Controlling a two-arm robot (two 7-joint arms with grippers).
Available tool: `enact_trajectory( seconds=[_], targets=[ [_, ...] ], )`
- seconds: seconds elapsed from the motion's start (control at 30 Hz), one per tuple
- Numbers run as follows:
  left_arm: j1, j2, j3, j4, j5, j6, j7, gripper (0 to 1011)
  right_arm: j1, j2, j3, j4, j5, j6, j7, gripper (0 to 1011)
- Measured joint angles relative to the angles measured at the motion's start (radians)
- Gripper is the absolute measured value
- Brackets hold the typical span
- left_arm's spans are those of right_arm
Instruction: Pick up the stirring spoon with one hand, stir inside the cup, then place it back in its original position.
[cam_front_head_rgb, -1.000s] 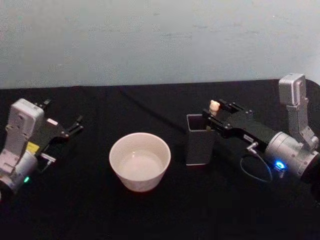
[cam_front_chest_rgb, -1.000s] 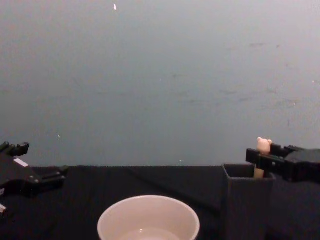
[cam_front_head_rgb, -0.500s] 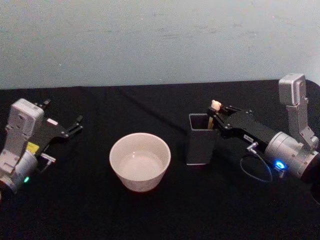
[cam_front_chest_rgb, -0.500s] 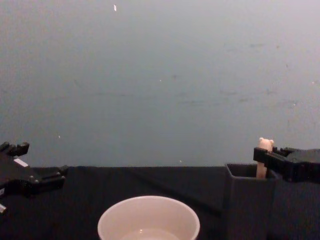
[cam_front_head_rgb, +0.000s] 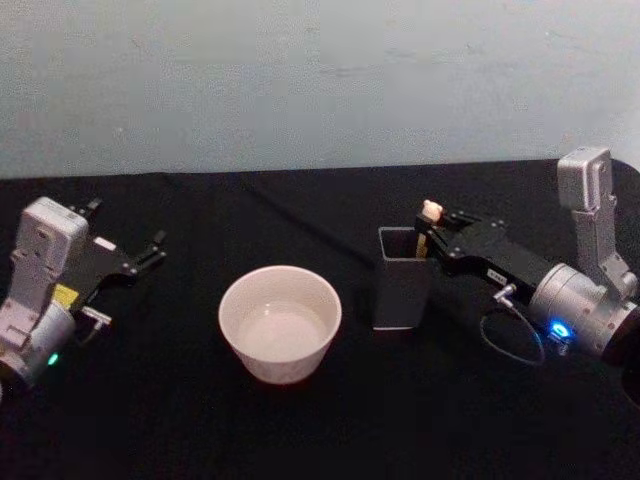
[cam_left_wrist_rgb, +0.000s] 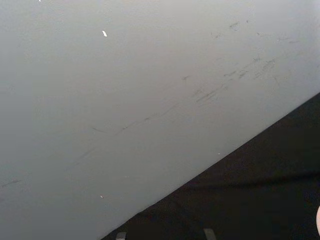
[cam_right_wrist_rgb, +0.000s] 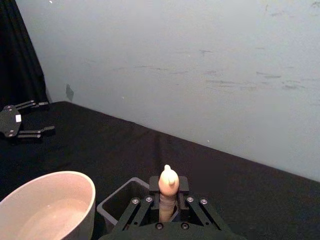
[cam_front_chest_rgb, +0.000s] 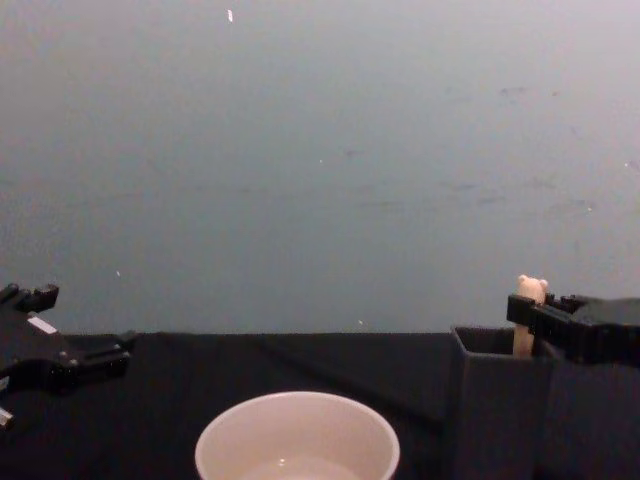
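Stirring spoon (cam_front_head_rgb: 431, 211) in holder (cam_front_head_rgb: 400, 295), right tool (cam_front_head_rgb: 431, 238) gripping

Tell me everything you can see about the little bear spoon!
The stirring spoon stands upright in the dark grey square holder, right of the cream cup. Its beige handle ends in a tiny bear head above the rim. The right end effector clamps the handle just under the head. Its bowl is hidden inside.

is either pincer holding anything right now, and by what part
The right pincer grips the stirring spoon by its beige handle, just below the bear head. The left pincer holds nothing.
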Motion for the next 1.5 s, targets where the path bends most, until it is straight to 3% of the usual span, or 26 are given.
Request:
enact_trajectory(
  seconds=[0.33, 0.9, 1.5],
  targets=[
    [0.0, 0.0, 0.0, 0.0, 0.0, 0.0, 0.0, 1001, 0.0, 0.0, 0.001, -0.002, 0.001, 0.007, 0.002, 197],
    [0.0, 0.0, 0.0, 0.0, 0.0, 0.0, 0.0, 1001, -0.016, 0.015, 0.034, -0.077, 0.059, 0.036, -0.002, 197],
    [0.0, 0.0, 0.0, 0.0, 0.0, 0.0, 0.0, 1001, -0.004, 0.019, 0.074, -0.162, 0.137, -0.011, -0.004, 197]
  ],
)
